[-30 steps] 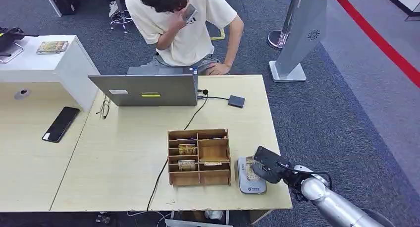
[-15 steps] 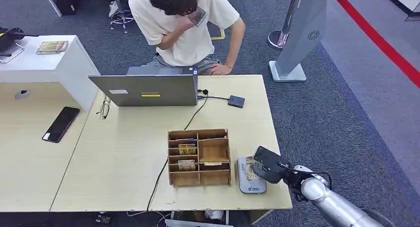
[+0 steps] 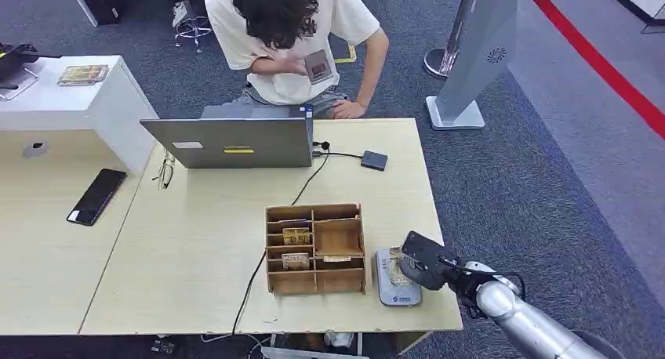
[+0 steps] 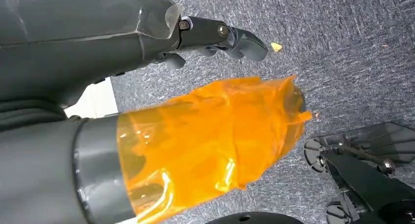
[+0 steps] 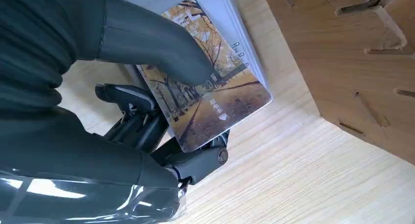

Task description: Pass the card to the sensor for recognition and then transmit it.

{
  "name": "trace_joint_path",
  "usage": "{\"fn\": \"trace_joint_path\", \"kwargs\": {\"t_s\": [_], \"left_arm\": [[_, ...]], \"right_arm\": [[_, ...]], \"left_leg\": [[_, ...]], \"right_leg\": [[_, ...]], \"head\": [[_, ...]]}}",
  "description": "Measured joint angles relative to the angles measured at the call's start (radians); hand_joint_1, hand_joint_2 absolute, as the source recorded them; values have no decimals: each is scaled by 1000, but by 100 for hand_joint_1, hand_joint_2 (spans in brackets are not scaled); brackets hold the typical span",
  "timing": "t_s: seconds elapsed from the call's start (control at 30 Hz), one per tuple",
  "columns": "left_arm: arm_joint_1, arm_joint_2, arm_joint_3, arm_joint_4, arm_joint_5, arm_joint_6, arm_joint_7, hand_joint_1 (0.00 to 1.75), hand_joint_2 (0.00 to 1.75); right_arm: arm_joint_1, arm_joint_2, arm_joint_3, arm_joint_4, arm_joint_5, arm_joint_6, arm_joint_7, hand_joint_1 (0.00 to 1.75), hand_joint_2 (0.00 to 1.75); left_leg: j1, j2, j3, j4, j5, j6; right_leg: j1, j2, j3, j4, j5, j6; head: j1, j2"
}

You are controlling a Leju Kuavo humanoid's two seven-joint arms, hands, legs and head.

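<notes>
**Holding the card over the sensor**

Pinching the card between its thick thumb and the darker fingers beneath, the right hand kept the picture face turned up and the flat of the card just above the sensor, the pale pad lying directly under the hand on the table. The grip sat on the card's near end, which left the far end free to hang over the pad, though the lower fingers came between card and reader. Whether the card actually touched the pad could not be told. Just beside the hand, on its inner side, stood the wooden organiser, its slots holding other cards; it was probably the source of this one. Well beyond the hand, across the table, a person leaned behind a laptop, likely the one to receive the card afterwards. The left hand hung over the carpet with nothing in it, fingers loosely apart.
</notes>
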Motion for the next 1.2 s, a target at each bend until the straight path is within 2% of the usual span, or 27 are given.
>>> {"fn": "trace_joint_path", "kwargs": {"t_s": [1.2], "left_arm": [[0, 0, 0, 0, 0, 3, 0, 0, 0]], "right_arm": [[-21, 6, 13, 26, -4, -2, -12, 175, 175]], "left_leg": [[0, 0, 0, 0, 0, 0]], "right_leg": [[0, 0, 0, 0, 0, 0]], "head": [[0, 0]]}}
